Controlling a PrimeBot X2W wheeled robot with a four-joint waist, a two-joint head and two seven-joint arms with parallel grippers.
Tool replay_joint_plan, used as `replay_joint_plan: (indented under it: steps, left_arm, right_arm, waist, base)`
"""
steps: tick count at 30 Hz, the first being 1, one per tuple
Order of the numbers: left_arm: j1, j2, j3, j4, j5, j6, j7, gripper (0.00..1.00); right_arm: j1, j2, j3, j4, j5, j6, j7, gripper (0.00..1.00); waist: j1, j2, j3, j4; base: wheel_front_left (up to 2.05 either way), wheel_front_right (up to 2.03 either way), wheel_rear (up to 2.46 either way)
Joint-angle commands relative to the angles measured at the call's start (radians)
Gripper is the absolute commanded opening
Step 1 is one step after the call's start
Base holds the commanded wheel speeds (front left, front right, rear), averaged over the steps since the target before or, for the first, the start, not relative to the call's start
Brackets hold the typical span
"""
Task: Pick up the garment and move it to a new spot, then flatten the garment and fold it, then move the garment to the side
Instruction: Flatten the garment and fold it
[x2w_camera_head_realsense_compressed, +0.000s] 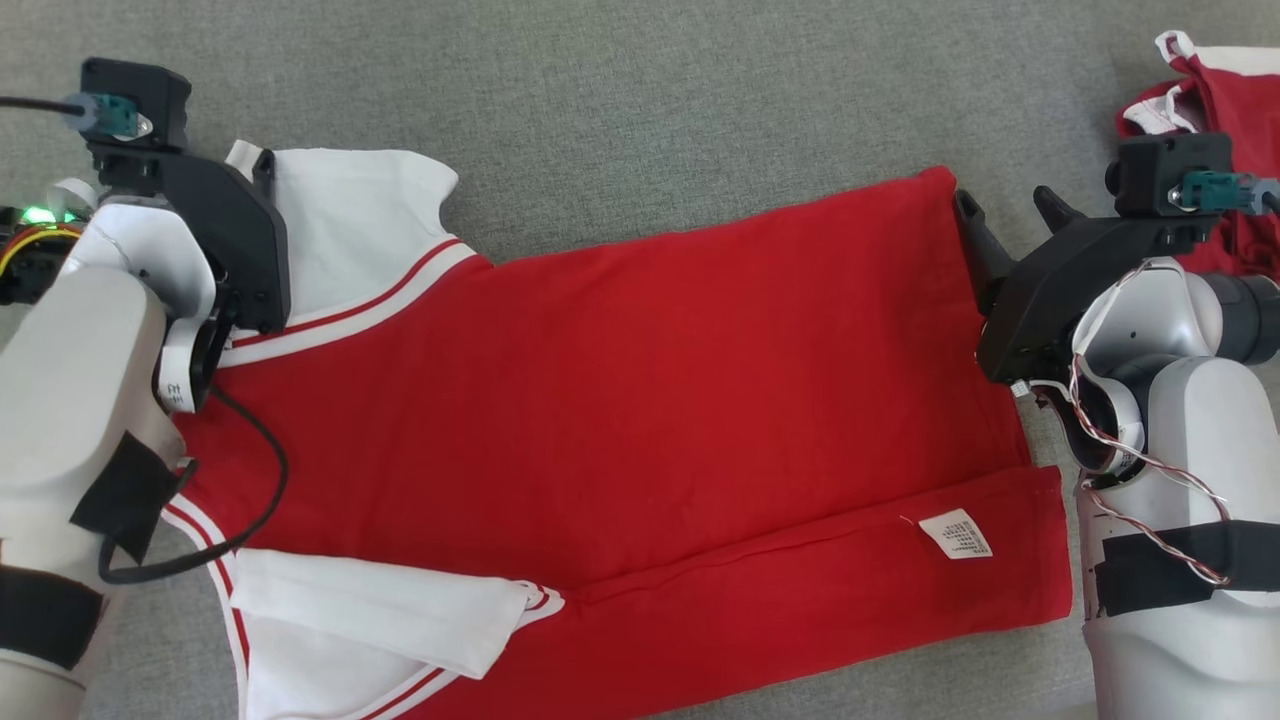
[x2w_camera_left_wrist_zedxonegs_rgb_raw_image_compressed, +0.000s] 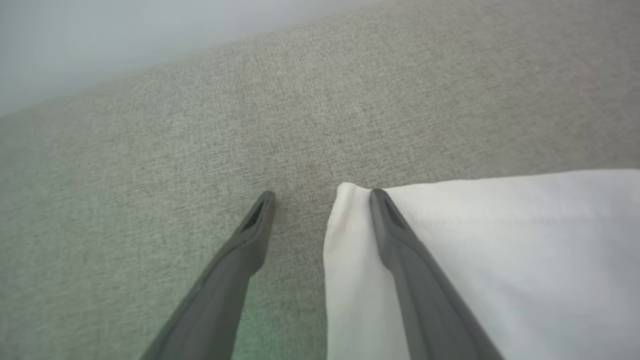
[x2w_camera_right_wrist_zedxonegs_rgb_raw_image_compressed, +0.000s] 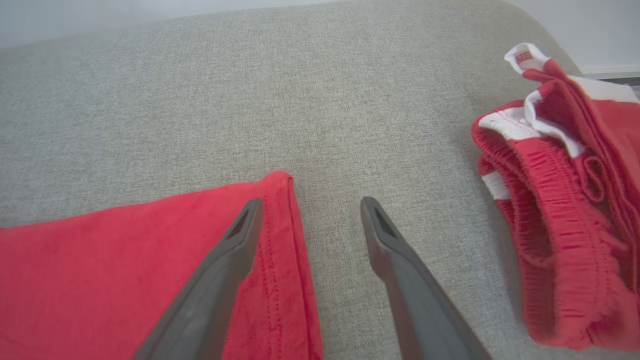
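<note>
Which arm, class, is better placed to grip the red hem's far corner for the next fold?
Right. The right fingers, open, straddle the hem corner; the left fingers sit at the white sleeve, the opposite end of the shirt.

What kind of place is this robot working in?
Likely a laundry-folding setup, maybe in a home: a grey upholstered surface like a sofa or mattress, a red-and-white shirt spread out on it, a crumpled red garment beside it, and a pale wall behind.
</note>
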Motion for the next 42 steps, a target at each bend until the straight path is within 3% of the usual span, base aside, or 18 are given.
replay_joint_plan:
  steps: [1, 4, 9, 25, 29, 31, 33, 35, 36, 42]
  left_arm:
    - [0.007, 0.006, -0.009, 0.026, -0.011, -0.005, 0.031, 0.76]
    - [0.017, 0.0, -0.017, 0.041, -0.027, -0.001, 0.093, 0.0]
    - [0.015, 0.017, -0.023, 0.014, -0.034, -0.007, 0.159, 0.0]
    - [0.024, 0.038, -0.028, -0.076, -0.047, 0.013, 0.184, 0.0]
    - [0.024, 0.038, -0.032, -0.09, -0.051, 0.015, 0.19, 0.0]
    - [0.024, 0.037, -0.031, -0.098, -0.053, 0.015, 0.188, 0.0]
    - [0.023, 0.038, -0.031, -0.101, -0.055, 0.015, 0.186, 0.0]
    - [0.02, 0.042, -0.029, -0.113, -0.055, 0.015, 0.177, 0.0]
    - [0.017, 0.046, -0.032, -0.118, -0.05, 0.01, 0.173, 0.0]
    - [0.013, 0.057, -0.018, -0.149, -0.047, -0.003, 0.098, 0.0]
  right_arm:
    - [-0.004, 0.007, 0.0, 0.003, 0.002, -0.003, -0.004, 1.0]
    - [-0.008, 0.011, 0.001, 0.007, -0.005, -0.003, -0.005, 1.0]
    - [-0.025, -0.004, 0.008, 0.018, -0.023, -0.003, 0.026, 1.0]
    - [-0.175, -0.057, 0.094, 0.165, -0.048, -0.003, 0.191, 1.0]
    - [-0.201, -0.067, 0.12, 0.214, -0.038, -0.003, 0.209, 0.76]
    - [-0.205, -0.07, 0.125, 0.234, -0.034, -0.003, 0.213, 0.48]
    - [-0.21, -0.072, 0.127, 0.242, -0.032, -0.003, 0.208, 0.53]
    - [-0.215, -0.079, 0.132, 0.263, -0.026, -0.003, 0.199, 0.28]
    - [-0.216, -0.08, 0.129, 0.269, -0.023, -0.003, 0.195, 0.0]
    - [-0.21, -0.065, 0.099, 0.285, -0.03, -0.003, 0.117, 0.0]
  waist:
    - [-0.0001, -0.0002, 0.006, -0.003]
    - [-0.0001, -0.0002, 0.009, 0.0]
    - [-0.0001, -0.0002, 0.011, 0.003]
    - [-0.0001, -0.0002, 0.019, 0.019]
    - [-0.0001, -0.0002, 0.021, 0.024]
    - [-0.0001, -0.0002, 0.021, 0.026]
    - [-0.0001, -0.0002, 0.022, 0.027]
    - [-0.0001, -0.0002, 0.025, 0.028]
    - [-0.0001, -0.0002, 0.026, 0.028]
    - [-0.0001, -0.0002, 0.016, 0.036]
  base:
    - [0.0, 0.0, 0.0]
    - [0.0, 0.0, 0.0]
    - [0.0, 0.0, 0.0]
    - [0.0, 0.0, 0.0]
    - [0.0, 0.0, 0.0]
    - [0.0, 0.0, 0.0]
    - [0.0, 0.0, 0.0]
    - [0.0, 0.0, 0.0]
    - [0.0, 0.0, 0.0]
    - [0.0, 0.0, 0.0]
